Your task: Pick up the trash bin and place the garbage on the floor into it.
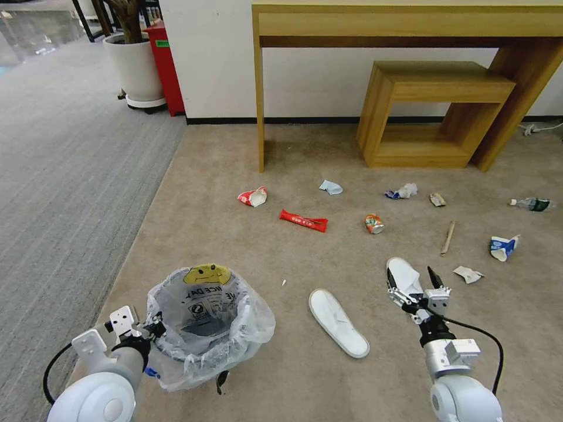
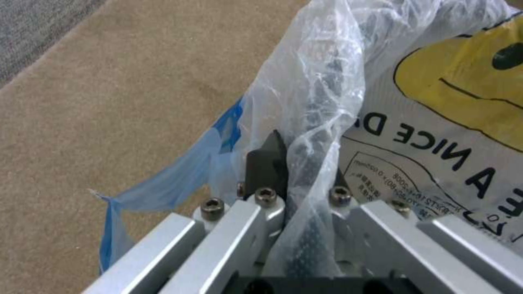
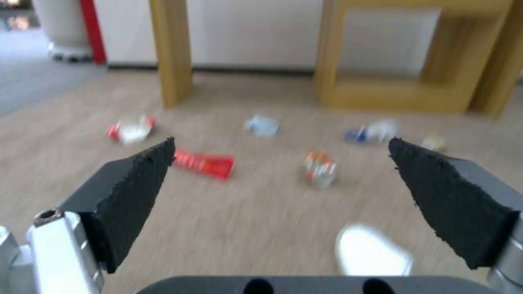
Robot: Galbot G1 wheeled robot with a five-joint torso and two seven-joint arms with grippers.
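The trash bin [image 1: 205, 328], dark and lined with a clear smiley-face bag [image 2: 436, 122], is at the lower left on the beige floor [image 1: 246, 258]. My left gripper [image 1: 153, 326] is shut on the bin's near rim; in the left wrist view the left gripper [image 2: 297, 163] pinches rim and bag together. My right gripper [image 1: 413, 280] hovers open high over the floor, in the head view overlapping one white slipper [image 1: 403, 271], which the right wrist view shows as the slipper [image 3: 370, 251] below the open right gripper [image 3: 282, 141]. A second slipper [image 1: 339, 322] lies between the bin and that arm.
Further out lie a red wrapper [image 1: 304, 220], a crushed can [image 1: 373, 223], a wooden stick [image 1: 448, 237], a blue-white carton [image 1: 503, 247], crumpled paper [image 1: 468, 273] and a small bottle [image 1: 531, 204]. Wooden tables [image 1: 434, 111] stand by the wall. Grey ribbed carpet [image 1: 70, 176] runs along the left.
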